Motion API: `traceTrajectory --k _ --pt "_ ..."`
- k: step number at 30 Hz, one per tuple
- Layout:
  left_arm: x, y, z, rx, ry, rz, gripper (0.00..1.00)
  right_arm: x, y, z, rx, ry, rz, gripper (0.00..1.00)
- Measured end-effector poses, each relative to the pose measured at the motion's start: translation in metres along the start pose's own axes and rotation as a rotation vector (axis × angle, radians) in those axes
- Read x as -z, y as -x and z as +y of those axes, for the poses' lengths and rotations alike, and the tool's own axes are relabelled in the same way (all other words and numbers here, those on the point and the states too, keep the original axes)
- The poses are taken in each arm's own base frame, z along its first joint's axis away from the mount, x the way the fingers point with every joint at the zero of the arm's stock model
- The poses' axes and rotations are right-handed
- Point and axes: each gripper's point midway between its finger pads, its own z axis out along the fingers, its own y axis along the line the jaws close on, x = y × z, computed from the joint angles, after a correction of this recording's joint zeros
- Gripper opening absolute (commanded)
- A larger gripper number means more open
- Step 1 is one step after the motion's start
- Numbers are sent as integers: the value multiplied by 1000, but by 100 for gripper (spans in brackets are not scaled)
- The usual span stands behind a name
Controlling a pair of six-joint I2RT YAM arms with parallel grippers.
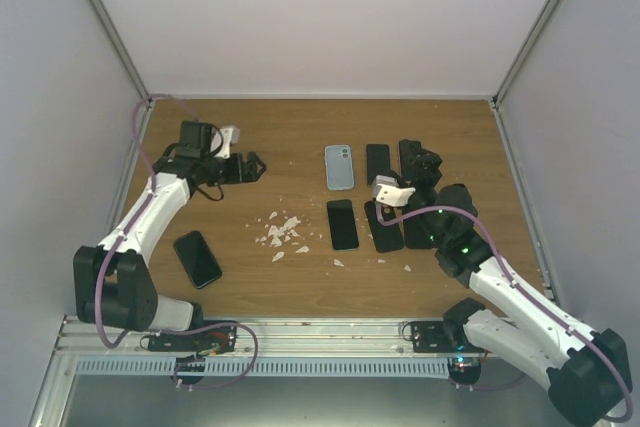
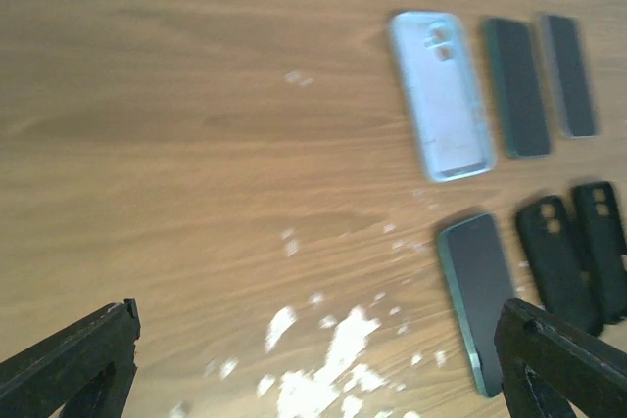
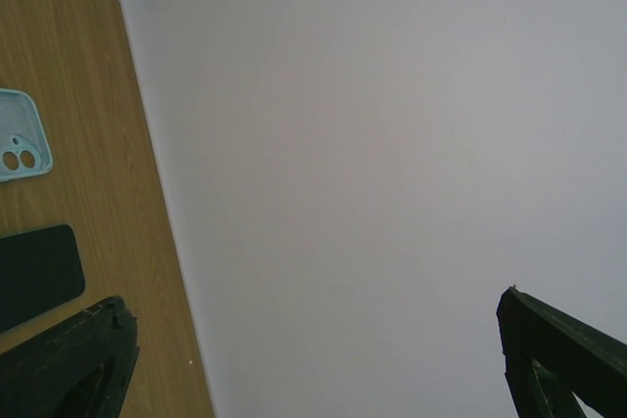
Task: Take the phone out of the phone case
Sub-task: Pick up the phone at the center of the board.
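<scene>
The light blue phone case (image 1: pixel 339 167) lies flat; its camera holes are at the far end. A black phone (image 1: pixel 342 224) lies flat by its near end, not touching.

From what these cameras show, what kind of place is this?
Probably a robot test cell: white panels wall in a wooden table, two arms are bolted to a metal rail, and phones and cases lie in rows.
</scene>
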Motion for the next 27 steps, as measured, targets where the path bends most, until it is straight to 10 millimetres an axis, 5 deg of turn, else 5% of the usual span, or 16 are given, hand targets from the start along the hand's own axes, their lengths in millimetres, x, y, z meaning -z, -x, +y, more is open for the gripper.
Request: traceTrajectory --k 3,13,21,27 --pt "11 -25 43 122 129 59 99 0 1 -5 0 -10 -2 100" --pt "45 -83 143 474 399 195 99 -3 3 -14 -1 -24 -4 100" --pt "52 -144 179 602 538 328 99 -6 4 -16 3 -22 -3 100" --pt "58 -154 193 632 598 358 99 -6 4 -17 3 -24 -3 100"
